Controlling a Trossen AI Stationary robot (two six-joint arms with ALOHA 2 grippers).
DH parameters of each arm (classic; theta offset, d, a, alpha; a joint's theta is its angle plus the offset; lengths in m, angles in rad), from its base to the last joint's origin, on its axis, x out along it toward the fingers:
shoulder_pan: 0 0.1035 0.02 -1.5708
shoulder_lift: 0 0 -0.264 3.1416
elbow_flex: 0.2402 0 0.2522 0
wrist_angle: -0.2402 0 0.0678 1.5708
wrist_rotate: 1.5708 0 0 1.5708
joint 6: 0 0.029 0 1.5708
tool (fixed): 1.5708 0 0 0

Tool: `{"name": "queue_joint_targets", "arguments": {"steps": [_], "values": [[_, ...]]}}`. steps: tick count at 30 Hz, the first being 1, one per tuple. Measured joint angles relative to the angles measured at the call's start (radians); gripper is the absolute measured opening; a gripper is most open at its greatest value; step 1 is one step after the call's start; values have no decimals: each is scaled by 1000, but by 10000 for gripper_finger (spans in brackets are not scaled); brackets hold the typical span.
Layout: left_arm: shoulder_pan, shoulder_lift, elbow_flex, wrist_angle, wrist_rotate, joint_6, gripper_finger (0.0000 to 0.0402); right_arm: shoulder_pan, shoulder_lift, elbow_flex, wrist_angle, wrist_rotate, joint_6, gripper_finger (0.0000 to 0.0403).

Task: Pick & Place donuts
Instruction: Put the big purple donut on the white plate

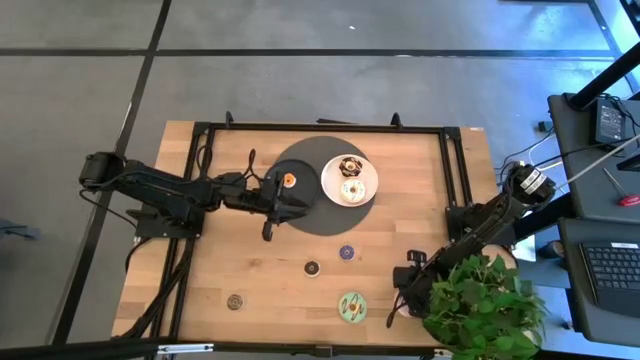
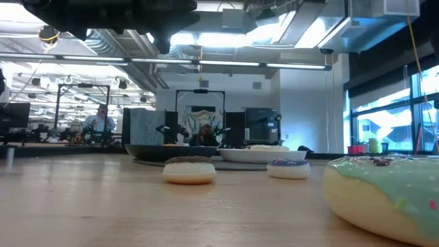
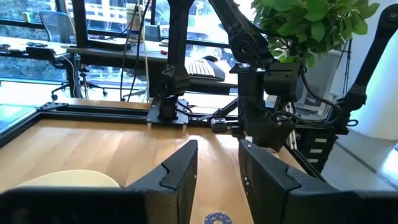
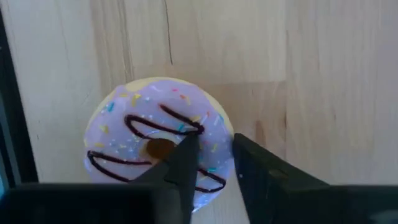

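Wooden table (image 1: 400, 190), eight donuts (image 1: 351, 306) seemingly, two plates (image 1: 362, 171), two grippers (image 1: 283, 200)

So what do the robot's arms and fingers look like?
Both arms are black and jointed. The left arm has black cables running beside it. The right arm has a silvery ring near its base. Each gripper has two flat, dark, wedge-shaped fingers.

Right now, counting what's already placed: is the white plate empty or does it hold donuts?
Not empty. The high view shows the white plate holding two donuts: a chocolate one and a white-iced one.
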Motion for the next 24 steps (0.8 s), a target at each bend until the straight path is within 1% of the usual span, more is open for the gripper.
{"name": "queue_joint_targets", "arguments": {"steps": [6,8,13,17,21,24], "values": [[0,0,0,0,0,0,114,0,0,0,-2,-1,-28,26],[0,0,0,0,0,0,116,0,0,0,-3,-1,-22,11],[0,0,0,0,0,0,113,-3,0,0,-5,0,3,15],[0,0,0,0,0,0,112,-30,-26,37,-53,5,-12,7],[0,1,0,-1,0,0,115,-84,-62,112,-155,106,-73,6],[0,1,1,-1,0,0,115,-153,-76,164,-224,178,-134,6]]}}
